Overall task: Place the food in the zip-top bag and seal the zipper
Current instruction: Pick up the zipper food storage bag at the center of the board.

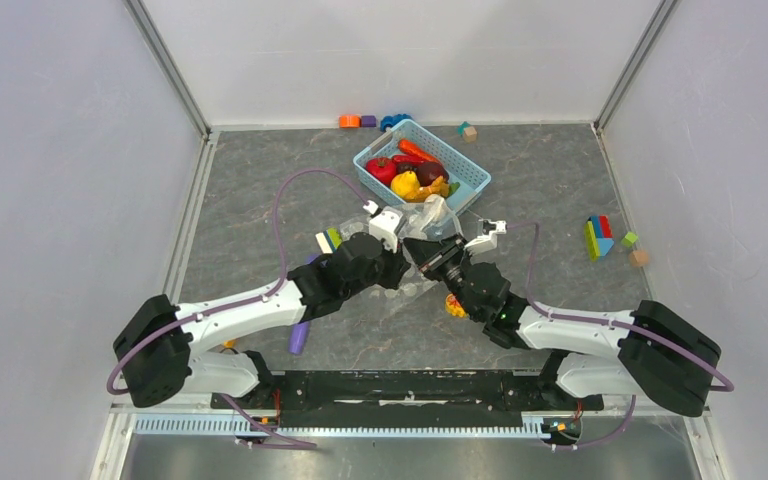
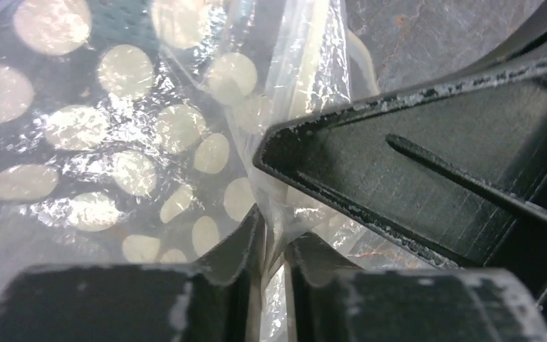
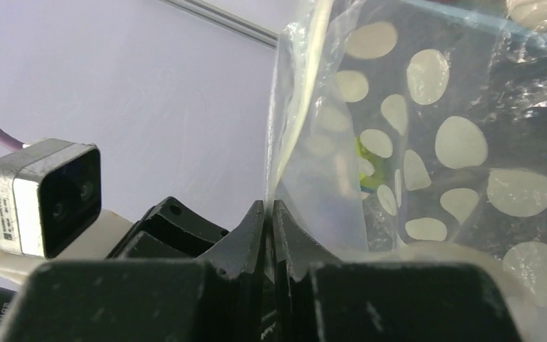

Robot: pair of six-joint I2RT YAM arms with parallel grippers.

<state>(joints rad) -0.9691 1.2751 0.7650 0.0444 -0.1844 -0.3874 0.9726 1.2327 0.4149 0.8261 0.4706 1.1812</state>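
R gripper (image 3: 271, 208) & L gripper (image 2: 274, 236) fingers both pinch clear polka-dot plastic zip-top bag (image 3: 456, 142); light, floppy, slippery film; prob. best held by zipper edge (image 3: 288, 107), 12 o'clock of fingers.

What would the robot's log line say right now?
left gripper: shut on zip-top bag | right gripper: shut on zip-top bag | food: in blue basket

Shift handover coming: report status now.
Left gripper, right gripper: both shut on zip-top bag, bunched between them. Food in the blue basket behind it. Nothing seen between bag and basket.
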